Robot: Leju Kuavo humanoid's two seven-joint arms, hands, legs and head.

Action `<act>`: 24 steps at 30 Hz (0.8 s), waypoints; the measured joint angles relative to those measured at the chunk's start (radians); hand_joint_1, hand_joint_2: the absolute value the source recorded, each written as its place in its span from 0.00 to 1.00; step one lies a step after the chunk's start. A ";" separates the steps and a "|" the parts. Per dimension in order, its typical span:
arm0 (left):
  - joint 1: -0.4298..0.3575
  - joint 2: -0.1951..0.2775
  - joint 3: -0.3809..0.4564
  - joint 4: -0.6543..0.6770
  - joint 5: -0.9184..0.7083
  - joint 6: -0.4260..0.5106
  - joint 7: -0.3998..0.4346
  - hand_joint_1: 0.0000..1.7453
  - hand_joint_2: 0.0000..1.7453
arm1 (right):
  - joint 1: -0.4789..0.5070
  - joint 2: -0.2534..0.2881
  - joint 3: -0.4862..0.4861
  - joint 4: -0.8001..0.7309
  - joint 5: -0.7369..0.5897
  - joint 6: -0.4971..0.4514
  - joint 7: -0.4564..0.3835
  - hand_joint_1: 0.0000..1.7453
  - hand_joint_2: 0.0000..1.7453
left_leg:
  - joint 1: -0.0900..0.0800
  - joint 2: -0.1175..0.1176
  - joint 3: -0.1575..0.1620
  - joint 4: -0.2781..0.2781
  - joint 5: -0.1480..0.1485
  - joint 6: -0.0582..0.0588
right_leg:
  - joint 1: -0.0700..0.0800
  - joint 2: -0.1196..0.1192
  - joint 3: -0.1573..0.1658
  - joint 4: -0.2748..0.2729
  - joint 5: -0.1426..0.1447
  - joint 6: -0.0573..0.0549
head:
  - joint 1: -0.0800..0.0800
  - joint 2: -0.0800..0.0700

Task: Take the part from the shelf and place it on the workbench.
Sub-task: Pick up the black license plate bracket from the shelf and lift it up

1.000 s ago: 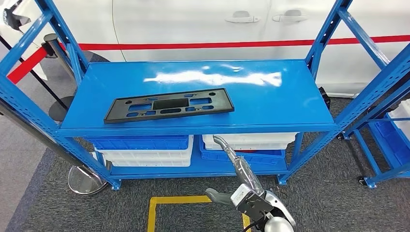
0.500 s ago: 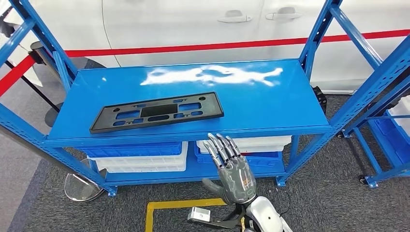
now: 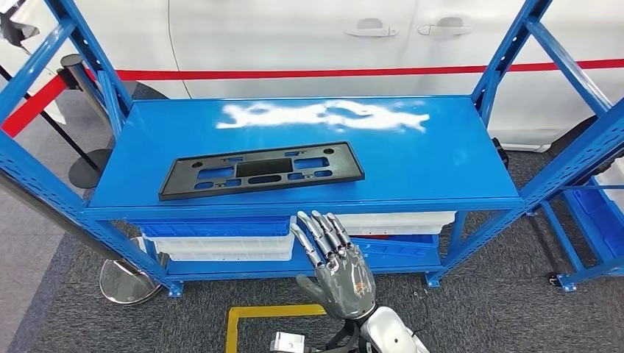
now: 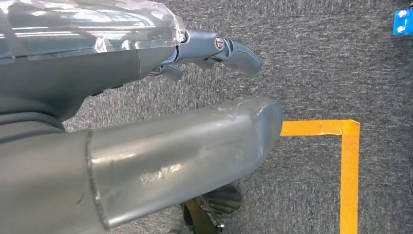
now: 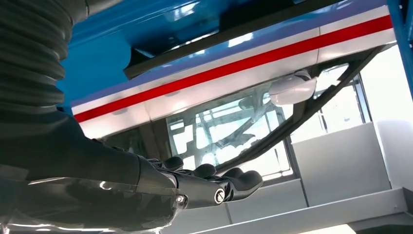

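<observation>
Turned since a second ago, right hand [image 3: 340, 276] spreads its fingers [image 3: 318, 234] wide, below the part [image 3: 261, 170].

We raise our right hand [image 3: 337, 268] palm-forward, fingers [image 3: 318, 232] straight, spread apart and empty; our left hand [image 4: 146, 141] hangs low, thumb and fingers extended, gripping nothing.

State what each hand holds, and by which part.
Nothing is held. The right hand is raised with fingers apart, short of the black part on the shelf. The left hand holds nothing.
</observation>
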 joint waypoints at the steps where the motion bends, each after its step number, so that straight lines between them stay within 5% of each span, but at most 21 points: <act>1: -0.001 0.000 0.000 0.000 -0.003 -0.003 0.002 0.00 0.00 | -0.003 0.003 0.003 0.002 -0.005 0.001 0.000 0.00 1.00 | -0.003 0.000 0.002 0.000 -0.002 0.000 | 0.006 -0.001 0.035 -0.069 0.028 -0.014 | 0.000 0.000; 3: -0.003 0.002 0.002 0.000 -0.006 -0.012 0.006 0.00 0.00 | -0.013 0.008 0.012 0.005 -0.015 0.005 0.001 0.00 1.00 | -0.006 0.000 0.003 0.000 -0.005 -0.004 | 0.015 -0.003 0.077 -0.161 0.054 -0.030 | -0.004 0.000; 7: -0.006 0.009 0.010 0.000 -0.007 -0.033 0.017 0.00 0.00 | -0.030 0.021 0.027 0.018 -0.022 0.017 0.009 0.00 1.00 | -0.002 0.004 0.000 0.008 -0.016 -0.025 | 0.012 -0.004 0.091 -0.196 0.059 -0.033 | -0.007 0.000; 9: -0.008 0.015 0.016 0.000 -0.009 -0.041 0.020 0.00 0.00 | -0.042 0.034 0.033 0.028 -0.022 0.021 0.016 0.00 1.00 | 0.001 0.003 -0.028 0.078 -0.059 -0.036 | 0.004 -0.007 0.100 -0.210 0.065 -0.036 | -0.009 0.000; 12: -0.008 0.024 0.024 0.000 -0.015 -0.054 0.026 0.00 0.00 | -0.059 0.049 0.043 0.053 -0.017 0.026 0.024 0.00 1.00 | 0.012 0.003 -0.115 0.250 -0.130 -0.053 | 0.002 -0.007 0.103 -0.211 0.063 -0.037 | -0.012 0.000; 14: -0.008 0.027 0.026 0.000 -0.020 -0.062 0.029 0.00 0.00 | -0.066 0.056 0.048 0.075 -0.010 0.029 0.031 0.00 1.00 | 0.021 0.003 -0.117 0.240 -0.098 -0.064 | -0.001 -0.006 0.105 -0.209 0.060 -0.033 | -0.012 0.000; 16: -0.010 0.030 0.029 0.001 -0.023 -0.069 0.030 0.00 0.00 | -0.076 0.065 0.051 0.097 0.000 0.029 0.038 0.00 1.00 | 0.029 0.004 -0.061 0.112 -0.026 -0.073 | -0.005 -0.005 0.108 -0.202 0.053 -0.022 | -0.012 0.000; 18: -0.012 0.032 0.031 0.001 -0.023 -0.080 0.029 0.00 0.00 | -0.086 0.073 0.054 0.117 0.007 0.029 0.043 0.00 1.00 | 0.030 0.000 -0.020 0.017 0.009 -0.067 | -0.003 -0.003 0.104 -0.190 0.046 -0.009 | -0.014 0.000; 22: -0.013 0.033 0.037 0.002 -0.022 -0.097 0.025 0.00 0.00 | -0.091 0.083 0.059 0.148 0.013 0.028 0.045 0.00 1.00 | 0.026 -0.003 -0.017 0.003 0.012 -0.035 | -0.002 -0.001 0.099 -0.182 0.040 0.009 | -0.013 0.000; 24: -0.014 0.033 0.042 0.002 -0.022 -0.101 0.024 0.00 0.00 | -0.093 0.086 0.060 0.157 0.016 0.027 0.045 0.00 1.00 | 0.027 -0.002 -0.017 -0.001 0.016 -0.019 | -0.005 -0.001 0.071 -0.120 -0.002 0.017 | -0.009 0.000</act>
